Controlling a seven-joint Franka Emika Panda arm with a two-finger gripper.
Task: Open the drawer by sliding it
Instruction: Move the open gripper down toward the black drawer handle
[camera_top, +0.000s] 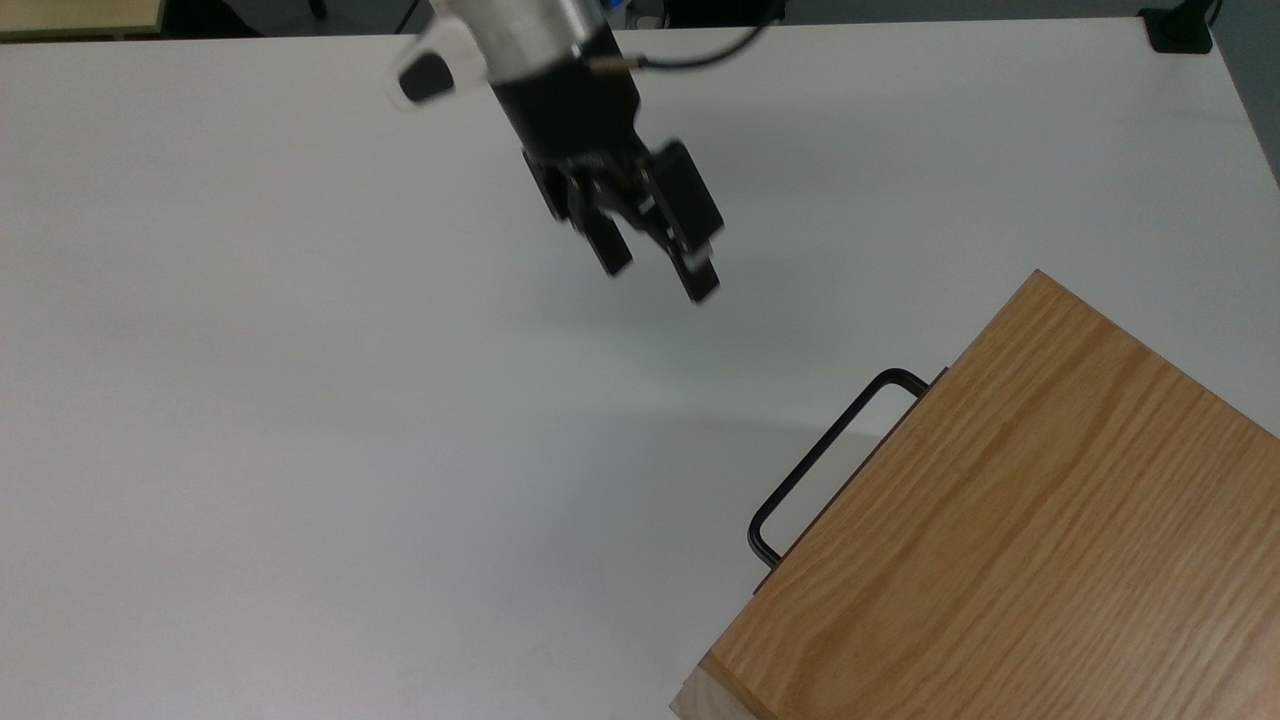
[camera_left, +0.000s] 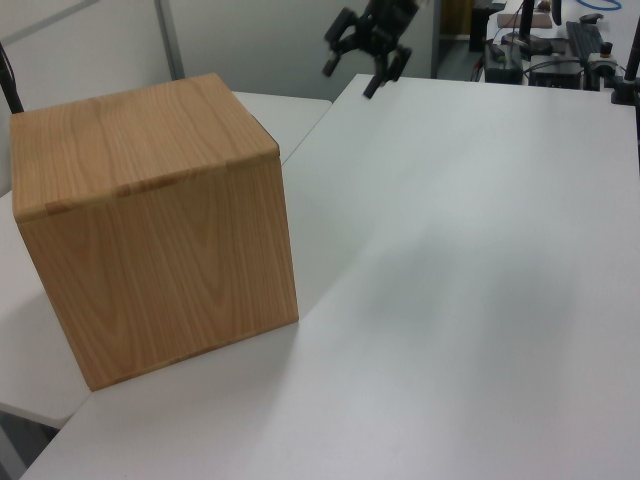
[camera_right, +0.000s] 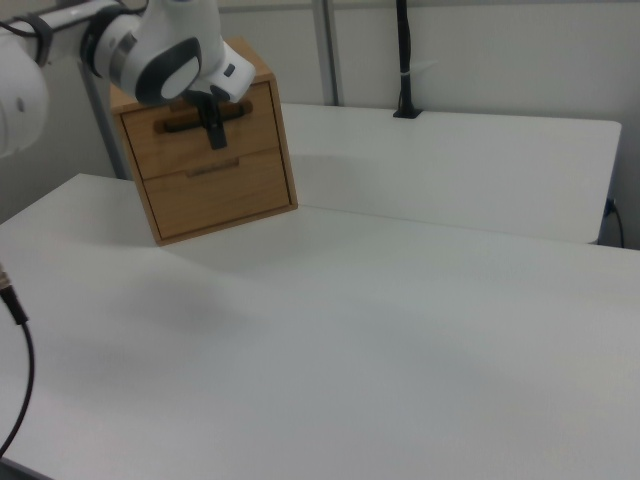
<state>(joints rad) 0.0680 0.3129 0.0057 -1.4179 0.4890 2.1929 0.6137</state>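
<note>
cabinet: oak, grainy (streaked) | handle: black | table: white | pincer: black

Place: a robotics lab or office workroom
Evidence: plain white tables, grey partition panels (pale, bare), cabled equipment on a far bench

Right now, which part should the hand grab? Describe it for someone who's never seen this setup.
Find the wooden cabinet at the top view's lower right, standing on the white table. On the cabinet's face toward the hand sits the drawer. Its handle is a thin black U-shaped metal bar, the only dark thing sticking out from the wood.
</note>
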